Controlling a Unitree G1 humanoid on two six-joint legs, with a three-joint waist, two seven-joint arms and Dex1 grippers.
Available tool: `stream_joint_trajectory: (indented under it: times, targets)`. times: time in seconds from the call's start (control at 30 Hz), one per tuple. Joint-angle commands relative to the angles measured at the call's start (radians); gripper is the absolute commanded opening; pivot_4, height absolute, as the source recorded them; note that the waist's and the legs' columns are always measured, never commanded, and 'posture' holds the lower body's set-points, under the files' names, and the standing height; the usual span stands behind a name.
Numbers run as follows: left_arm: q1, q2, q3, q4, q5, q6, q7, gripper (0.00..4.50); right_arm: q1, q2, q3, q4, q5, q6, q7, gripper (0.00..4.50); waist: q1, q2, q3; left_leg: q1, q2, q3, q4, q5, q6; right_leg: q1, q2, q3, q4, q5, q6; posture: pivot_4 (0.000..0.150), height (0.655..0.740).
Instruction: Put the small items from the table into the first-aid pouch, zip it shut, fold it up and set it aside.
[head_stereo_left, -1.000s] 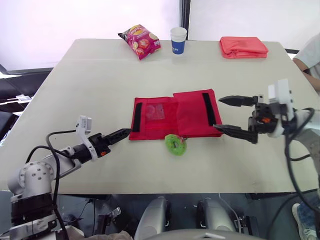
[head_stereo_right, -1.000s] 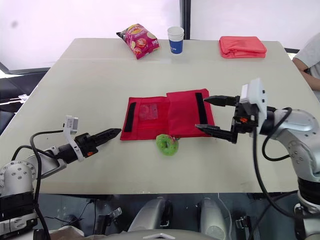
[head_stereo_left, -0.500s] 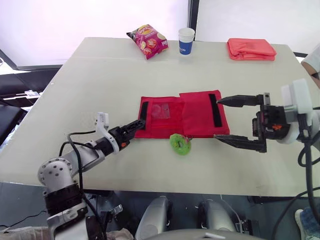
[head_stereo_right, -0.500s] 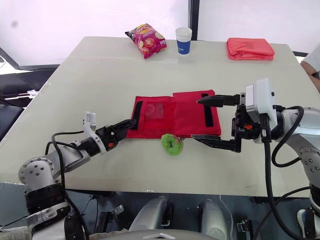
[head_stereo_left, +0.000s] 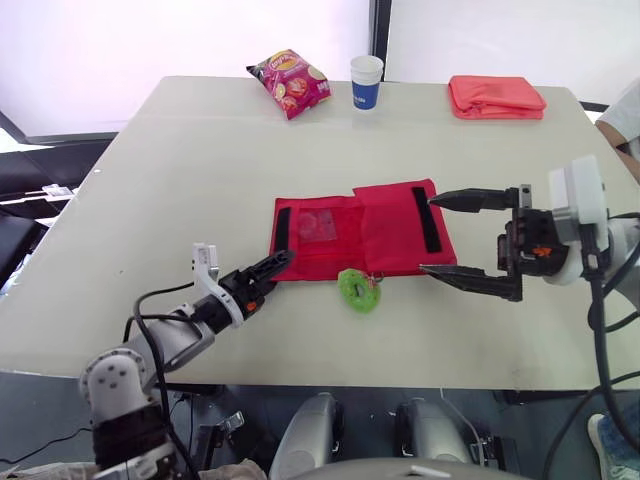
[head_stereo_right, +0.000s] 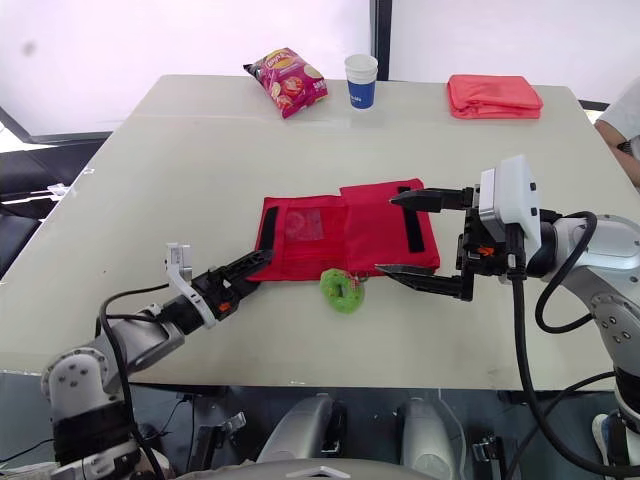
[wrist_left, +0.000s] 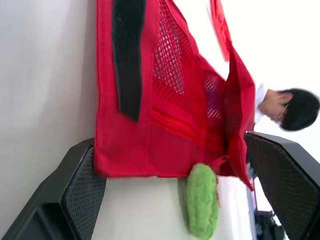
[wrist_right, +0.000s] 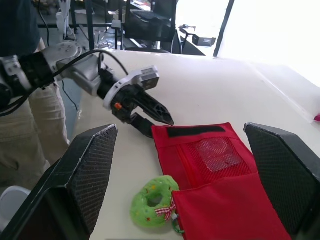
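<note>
The red first-aid pouch lies opened flat at the table's middle, with a black strip at each end and a mesh pocket. A green ring-shaped plush lies at its front edge, touching it. My left gripper is open at the pouch's left front corner; in the left wrist view that corner sits between its fingers. My right gripper is wide open over the pouch's right end, one finger above the far part and one near the right front corner, holding nothing.
At the table's far edge lie a pink snack bag, a blue and white paper cup and a folded red cloth. A person sits at the far right. Bare tabletop surrounds the pouch.
The camera has shifted. My left gripper has reached forward from short of the pouch to its left front corner. The right gripper stays open at the pouch's right end.
</note>
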Motion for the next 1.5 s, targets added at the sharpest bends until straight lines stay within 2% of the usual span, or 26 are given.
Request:
stream_joint_trajectory:
  times: [0.03, 0.2, 0.4, 0.5, 0.57, 0.6, 0.7, 0.8, 0.9, 1.0, 1.03, 1.07, 1.13, 1.17, 1.3, 1.33, 1.5]
  targets:
    - [0.039, -0.021, -0.043, -0.040, -0.037, -0.054, 0.051, 4.50, -0.024, -0.013, -0.009, -0.024, 0.018, -0.003, -0.014, 4.35, 0.001, 0.000, 0.000, 0.000, 0.000, 0.000, 0.000, 0.000, 0.000, 0.000, 0.000, 0.000, 0.000, 0.000, 0.000, 0.150, 0.7395]
    - [0.045, -0.060, -0.079, -0.014, 0.024, -0.145, 0.049, 4.50, -0.041, -0.014, 0.003, -0.020, 0.023, 0.008, -0.025, 4.35, 0.002, 0.000, 0.000, 0.000, 0.000, 0.000, 0.000, 0.000, 0.000, 0.000, 0.000, 0.000, 0.000, 0.000, 0.000, 0.150, 0.7395]
    - [0.007, -0.050, -0.131, 0.070, 0.106, -0.180, -0.050, 4.50, -0.064, -0.009, 0.019, -0.009, 0.019, 0.015, -0.033, 4.35, 0.003, 0.001, -0.001, 0.003, -0.001, 0.000, 0.000, 0.000, 0.000, 0.004, 0.000, -0.001, 0.000, 0.000, 0.000, 0.150, 0.7395]
    - [-0.026, -0.052, -0.161, 0.122, 0.156, -0.188, -0.102, 3.73, -0.073, -0.006, 0.029, -0.003, 0.012, 0.011, -0.039, 4.39, 0.003, 0.002, -0.001, 0.003, -0.001, 0.000, 0.000, 0.000, 0.000, 0.004, 0.001, -0.001, 0.000, 0.000, 0.000, 0.150, 0.7395]
    - [-0.041, -0.052, -0.170, 0.150, 0.183, -0.193, -0.129, 3.02, -0.075, -0.006, 0.036, -0.001, 0.002, 0.007, -0.040, 4.39, 0.003, 0.002, -0.001, 0.003, -0.001, 0.000, 0.000, 0.000, 0.001, 0.004, 0.001, -0.001, 0.000, 0.000, 0.000, 0.150, 0.7395]
    - [-0.047, -0.053, -0.172, 0.160, 0.196, -0.195, -0.141, 2.40, -0.075, -0.007, 0.039, 0.000, -0.002, 0.006, -0.041, 4.39, 0.003, 0.002, -0.001, 0.003, -0.001, 0.000, 0.000, 0.000, 0.001, 0.004, 0.001, -0.001, 0.000, 0.000, 0.000, 0.150, 0.7395]
    - [-0.075, -0.037, -0.168, 0.201, 0.257, -0.218, -0.197, 1.12, -0.072, -0.004, 0.054, 0.005, -0.020, 0.007, -0.050, 4.39, 0.005, 0.002, -0.002, 0.003, -0.001, -0.001, 0.000, 0.000, 0.001, 0.004, 0.001, -0.002, -0.001, 0.000, 0.000, 0.150, 0.7395]
    - [-0.094, 0.001, -0.172, 0.198, 0.308, -0.214, -0.240, 0.03, -0.068, 0.003, 0.080, 0.020, -0.059, -0.002, -0.064, 4.39, 0.001, 0.003, -0.002, 0.004, -0.001, -0.001, 0.000, 0.000, 0.001, 0.005, 0.001, -0.002, 0.000, 0.000, 0.000, 0.150, 0.7395]
    - [-0.124, 0.040, -0.169, 0.180, 0.323, -0.195, -0.272, 0.03, -0.073, 0.016, 0.104, 0.039, -0.094, -0.004, -0.084, 4.39, -0.001, 0.003, -0.002, 0.005, -0.001, -0.001, -0.001, 0.000, 0.001, 0.006, 0.001, -0.002, 0.000, 0.000, 0.000, 0.150, 0.7395]
    - [-0.176, 0.134, -0.165, 0.189, 0.357, -0.173, -0.365, 0.03, -0.087, 0.035, 0.153, 0.087, -0.164, -0.015, -0.108, 4.39, -0.006, 0.001, -0.001, 0.005, 0.000, -0.001, -0.001, 0.000, 0.001, 0.005, 0.003, -0.001, 0.000, 0.000, 0.000, 0.150, 0.7395]
    - [-0.206, 0.169, -0.171, 0.193, 0.374, -0.164, -0.393, 0.00, -0.095, 0.044, 0.167, 0.114, -0.187, -0.012, -0.122, 3.86, -0.007, 0.001, -0.001, 0.004, 0.001, 0.000, -0.001, 0.000, 0.001, 0.004, 0.003, -0.001, 0.000, 0.000, 0.000, 0.150, 0.7395]
    - [-0.239, 0.204, -0.181, 0.192, 0.390, -0.152, -0.421, 0.00, -0.103, 0.055, 0.182, 0.148, -0.217, -0.022, -0.133, 3.67, -0.007, 0.000, 0.000, 0.003, 0.001, 0.000, -0.001, 0.000, 0.001, 0.003, 0.003, -0.001, 0.000, 0.000, 0.000, 0.150, 0.7395]
    - [-0.316, 0.277, -0.201, 0.213, 0.427, -0.130, -0.483, 0.00, -0.115, 0.078, 0.219, 0.219, -0.289, -0.057, -0.151, 2.79, -0.004, -0.003, 0.001, 0.000, 0.001, -0.001, 0.000, 0.000, 0.000, 0.000, 0.005, -0.002, 0.000, 0.000, 0.000, 0.150, 0.7395]
    - [-0.350, 0.310, -0.215, 0.226, 0.448, -0.121, -0.517, 0.00, -0.119, 0.089, 0.240, 0.249, -0.325, -0.079, -0.154, 2.20, -0.002, -0.003, 0.002, -0.001, 0.000, -0.001, 0.000, 0.000, 0.000, 0.000, 0.008, -0.002, 0.000, 0.000, 0.000, 0.150, 0.7395]
    - [-0.456, 0.372, -0.241, 0.257, 0.493, -0.080, -0.581, 0.00, -0.131, 0.115, 0.314, 0.330, -0.444, -0.157, -0.147, 0.32, -0.003, -0.003, 0.002, -0.001, 0.000, 0.001, -0.001, 0.000, 0.000, -0.001, 0.009, -0.002, -0.001, 0.000, 0.000, 0.150, 0.7395]
    - [-0.477, 0.391, -0.261, 0.253, 0.521, -0.079, -0.606, 0.00, -0.146, 0.136, 0.327, 0.351, -0.460, -0.166, -0.154, 0.04, -0.004, -0.003, 0.002, -0.002, 0.000, 0.001, -0.001, 0.000, 0.000, -0.002, 0.009, -0.002, -0.001, 0.000, 0.000, 0.150, 0.7395]
    - [-0.558, 0.413, -0.340, 0.192, 0.605, -0.066, -0.678, 0.00, -0.226, 0.272, 0.399, 0.481, -0.561, -0.211, -0.199, 0.04, -0.018, -0.004, 0.003, -0.002, 0.001, 0.001, -0.001, 0.001, -0.002, -0.003, 0.010, -0.002, 0.000, 0.000, 0.000, 0.150, 0.7395]
